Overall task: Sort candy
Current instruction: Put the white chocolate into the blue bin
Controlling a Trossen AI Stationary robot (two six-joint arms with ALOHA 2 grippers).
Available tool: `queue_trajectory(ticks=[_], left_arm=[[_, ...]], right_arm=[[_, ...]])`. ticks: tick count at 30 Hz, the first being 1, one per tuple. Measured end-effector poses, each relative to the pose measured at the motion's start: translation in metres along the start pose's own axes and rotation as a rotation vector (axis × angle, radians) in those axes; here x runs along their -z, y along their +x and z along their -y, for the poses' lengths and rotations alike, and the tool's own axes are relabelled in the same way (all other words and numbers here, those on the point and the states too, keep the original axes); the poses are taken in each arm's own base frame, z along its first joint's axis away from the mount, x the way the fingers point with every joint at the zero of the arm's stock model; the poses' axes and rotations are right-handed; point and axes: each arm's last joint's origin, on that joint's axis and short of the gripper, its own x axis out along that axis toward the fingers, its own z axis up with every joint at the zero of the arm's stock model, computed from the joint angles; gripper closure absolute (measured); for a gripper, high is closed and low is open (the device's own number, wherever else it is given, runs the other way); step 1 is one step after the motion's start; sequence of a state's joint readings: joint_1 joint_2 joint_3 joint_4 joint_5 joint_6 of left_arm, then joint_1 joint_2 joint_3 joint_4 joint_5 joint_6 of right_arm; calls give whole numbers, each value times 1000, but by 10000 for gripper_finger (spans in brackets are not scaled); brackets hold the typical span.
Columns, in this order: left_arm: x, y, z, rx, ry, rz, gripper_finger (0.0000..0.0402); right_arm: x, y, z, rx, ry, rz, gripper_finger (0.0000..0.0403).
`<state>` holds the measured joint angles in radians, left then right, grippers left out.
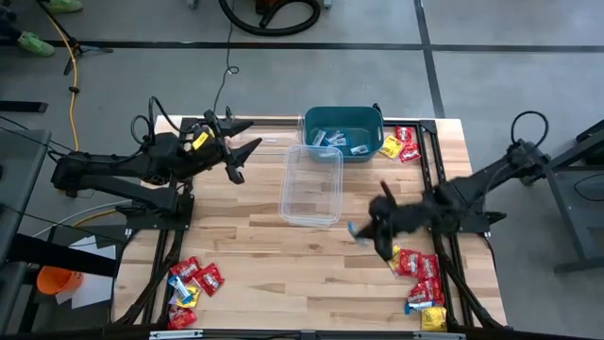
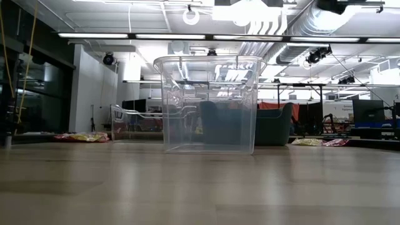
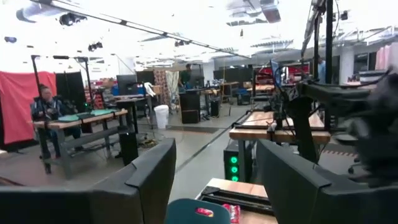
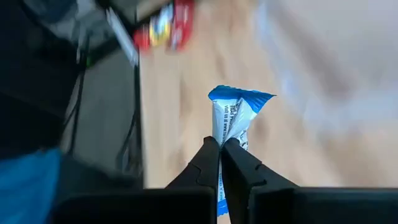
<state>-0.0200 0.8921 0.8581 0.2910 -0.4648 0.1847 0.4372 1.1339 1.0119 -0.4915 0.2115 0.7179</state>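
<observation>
In the right wrist view my right gripper (image 4: 219, 149) is shut on one light blue candy packet (image 4: 235, 111). In the high view it hangs above the table (image 1: 366, 229), right of the clear tub (image 1: 311, 184). My left gripper (image 1: 247, 135) stands open and holds nothing, raised at the far left, left of the teal bin (image 1: 344, 132). That bin holds a few light blue packets. Loose candy lies in heaps at the near left (image 1: 193, 288), the near right (image 1: 420, 279) and the far right (image 1: 401, 144) of the table. My right gripper pinches the light blue packet between its two fingertips (image 4: 208, 155), which are on its lower part (image 4: 225, 134). The packet's crimped blue end (image 4: 239, 96) sticks out past the fingertips. The packet is lifted clear of the table.
The clear tub (image 2: 209, 103) stands mid-table with the teal bin (image 2: 250, 125) behind it. Black frame rails run along the table's left and right sides. Bare wood lies between the tub and the near edge.
</observation>
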Motion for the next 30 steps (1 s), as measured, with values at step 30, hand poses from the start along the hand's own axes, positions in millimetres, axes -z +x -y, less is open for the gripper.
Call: queue_trajectory(ticks=[30], left_arm=[[0,0,0,2,-147,-3,190]], right_arm=[[-102,-18,183,311,-302,873,403]])
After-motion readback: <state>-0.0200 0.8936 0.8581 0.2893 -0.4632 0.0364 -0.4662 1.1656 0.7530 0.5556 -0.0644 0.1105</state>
